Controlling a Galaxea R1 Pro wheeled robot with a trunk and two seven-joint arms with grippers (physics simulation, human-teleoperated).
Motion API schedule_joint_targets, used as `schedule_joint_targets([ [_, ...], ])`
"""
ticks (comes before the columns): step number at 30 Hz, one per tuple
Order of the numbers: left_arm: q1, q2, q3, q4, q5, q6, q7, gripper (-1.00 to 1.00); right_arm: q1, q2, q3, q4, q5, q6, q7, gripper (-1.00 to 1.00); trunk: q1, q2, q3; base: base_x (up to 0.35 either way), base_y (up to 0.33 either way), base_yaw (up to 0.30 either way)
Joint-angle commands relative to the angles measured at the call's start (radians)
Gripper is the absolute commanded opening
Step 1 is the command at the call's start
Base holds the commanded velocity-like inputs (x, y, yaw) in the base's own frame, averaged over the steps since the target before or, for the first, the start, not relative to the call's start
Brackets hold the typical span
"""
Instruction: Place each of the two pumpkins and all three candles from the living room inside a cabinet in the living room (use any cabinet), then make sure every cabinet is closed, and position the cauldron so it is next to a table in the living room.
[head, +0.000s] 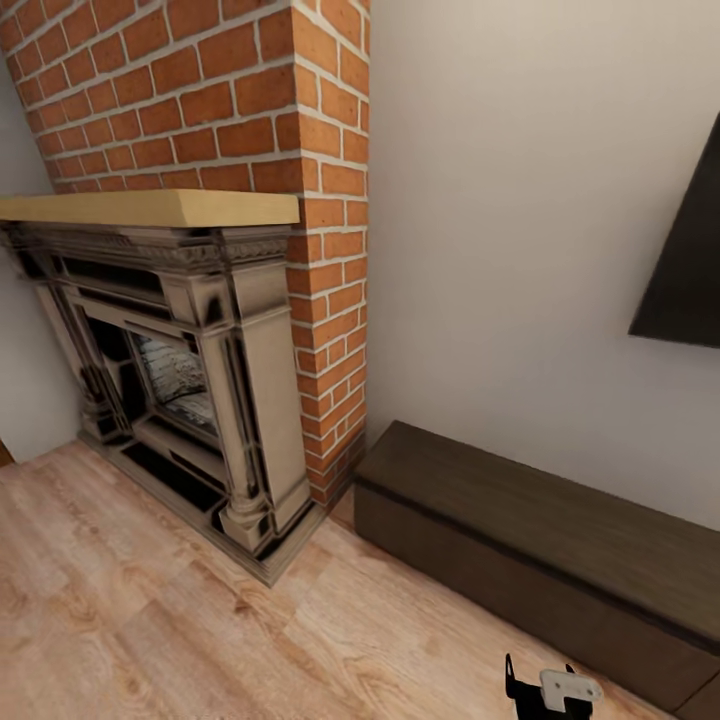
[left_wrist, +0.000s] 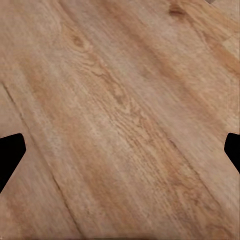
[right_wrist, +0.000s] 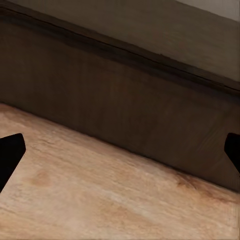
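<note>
Now facing the cabinet (head: 560, 540), shut, along the wall right of the fireplace (head: 190, 370). Right fingers (right_wrist: 10, 155) spread, empty, near its front; left fingers (left_wrist: 10, 155) spread over floor (left_wrist: 120, 120). Best: square up, approach slowly.

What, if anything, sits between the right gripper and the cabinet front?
Nothing visible. In the right wrist view the right gripper, fingers spread wide, looks across bare wooden floor straight at the cabinet, whose dark front is closed. The head view shows the same open floor before it.
</note>
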Motion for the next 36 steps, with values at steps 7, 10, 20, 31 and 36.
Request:
schedule_joint_targets([
  [7,0.0,0.001,-0.005,-0.001,0.001,0.0,0.01,1.0,-0.001,-0.042,0.011,0.004,-0.003,0.0,-0.005,1.0,0.0,0.0,-0.001,0.0,0.0,0.284],
  [10,0.0,0.001,-0.005,-0.001,0.001,0.0,0.01,1.0,-0.001,-0.043,0.011,0.004,-0.002,0.0,-0.005,1.0,0.0,0.0,-0.001,0.0,0.0,0.284],
  [20,0.0,0.001,-0.007,-0.001,0.001,0.0,0.01,1.0,-0.001,-0.039,0.013,0.004,-0.002,0.044,0.0,1.0,0.0,0.0,-0.001,0.0,0.0,0.13],
  [31,0.0,0.0,-0.008,-0.001,0.001,0.001,0.009,1.0,-0.001,-0.037,0.013,0.004,-0.003,0.046,-0.001,1.0,0.0,0.0,-0.001,-0.002,0.001,0.232],
  [36,0.0,0.0,-0.009,-0.001,0.0,0.002,0.008,1.0,-0.001,-0.038,0.013,0.004,-0.003,0.047,-0.001,1.0,0.0,0.0,-0.001,-0.186,0.132,0.246],
])
